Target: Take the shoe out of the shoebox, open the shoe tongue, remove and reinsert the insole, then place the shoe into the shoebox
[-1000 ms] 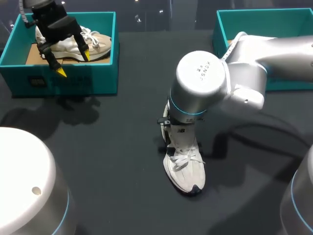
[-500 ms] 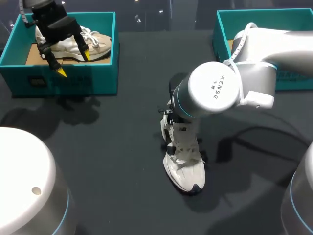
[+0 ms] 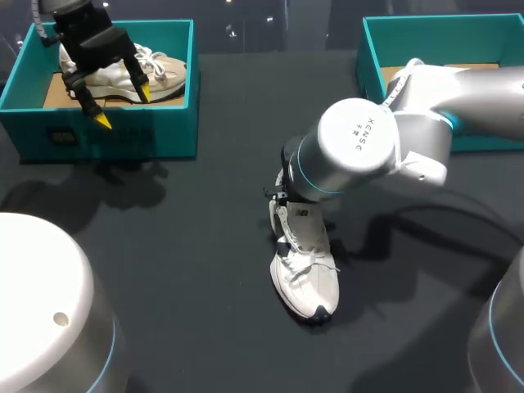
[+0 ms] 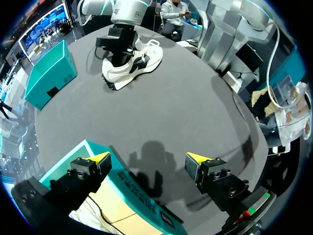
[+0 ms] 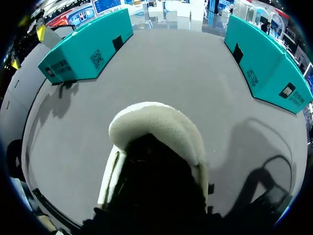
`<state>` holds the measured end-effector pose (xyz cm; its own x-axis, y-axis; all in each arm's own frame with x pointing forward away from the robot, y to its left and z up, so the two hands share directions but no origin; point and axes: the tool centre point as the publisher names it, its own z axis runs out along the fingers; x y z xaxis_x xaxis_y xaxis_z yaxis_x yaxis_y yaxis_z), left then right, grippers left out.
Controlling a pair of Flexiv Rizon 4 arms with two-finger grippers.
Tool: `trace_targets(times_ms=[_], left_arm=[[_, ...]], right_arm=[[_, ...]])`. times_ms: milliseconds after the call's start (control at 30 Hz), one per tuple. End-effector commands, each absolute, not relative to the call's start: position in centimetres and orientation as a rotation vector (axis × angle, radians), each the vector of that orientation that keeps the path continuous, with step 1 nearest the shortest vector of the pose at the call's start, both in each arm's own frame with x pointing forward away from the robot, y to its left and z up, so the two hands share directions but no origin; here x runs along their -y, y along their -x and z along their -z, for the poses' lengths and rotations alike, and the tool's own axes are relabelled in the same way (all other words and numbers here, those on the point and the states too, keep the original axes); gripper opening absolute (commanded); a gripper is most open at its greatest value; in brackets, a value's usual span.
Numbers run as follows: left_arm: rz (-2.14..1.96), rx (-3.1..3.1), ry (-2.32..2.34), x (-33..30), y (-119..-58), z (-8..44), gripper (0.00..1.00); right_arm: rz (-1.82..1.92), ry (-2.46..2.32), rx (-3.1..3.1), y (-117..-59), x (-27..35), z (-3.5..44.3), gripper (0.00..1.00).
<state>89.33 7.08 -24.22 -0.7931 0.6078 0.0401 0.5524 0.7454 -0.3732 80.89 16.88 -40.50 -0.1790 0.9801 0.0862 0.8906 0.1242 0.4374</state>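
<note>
A white sneaker (image 3: pixel 304 274) lies on the dark table near the middle, toe toward the front edge. My right arm (image 3: pixel 360 147) stands over its heel end. My right gripper (image 4: pixel 119 48) reaches down into the shoe's opening, and its fingertips are hidden inside. In the right wrist view only the padded heel collar (image 5: pixel 151 122) shows around a dark mass. My left gripper (image 3: pixel 123 105) hangs open and empty over the front wall of the left teal shoebox (image 3: pixel 106 135). A beige shoe (image 3: pixel 160 70) lies inside that box.
A second teal shoebox (image 3: pixel 372 49) stands at the back right, partly behind my right arm. In the left wrist view the left box's wall (image 4: pixel 122 191) lies just under the open fingers (image 4: pixel 100 157).
My right arm's wrist has swung and turned above the white sneaker. The sneaker has shifted slightly on the table. The left arm has kept still.
</note>
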Motion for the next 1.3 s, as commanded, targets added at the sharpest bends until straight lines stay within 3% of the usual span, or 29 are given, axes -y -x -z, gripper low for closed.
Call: trace_targets(times_ms=[33,400,633,1300], left_arm=[[-0.516,2.784,0.933,-7.1,-89.3,24.2,1.0],[-0.516,2.784,0.933,-7.1,-89.3,24.2,1.0],[-0.516,2.784,0.933,-7.1,-89.3,24.2,1.0],[-0.516,2.784,0.933,-7.1,-89.3,24.2,1.0]], right_arm=[[-0.516,-1.909,-2.181,-79.6,-16.5,43.6,0.0],[-0.368,-2.019,-2.142,-74.8,-14.8,42.8,0.0],[-0.43,-1.96,-2.162,-75.5,-15.4,39.6,0.0],[-0.43,-1.96,-2.162,-75.5,-15.4,39.6,0.0]])
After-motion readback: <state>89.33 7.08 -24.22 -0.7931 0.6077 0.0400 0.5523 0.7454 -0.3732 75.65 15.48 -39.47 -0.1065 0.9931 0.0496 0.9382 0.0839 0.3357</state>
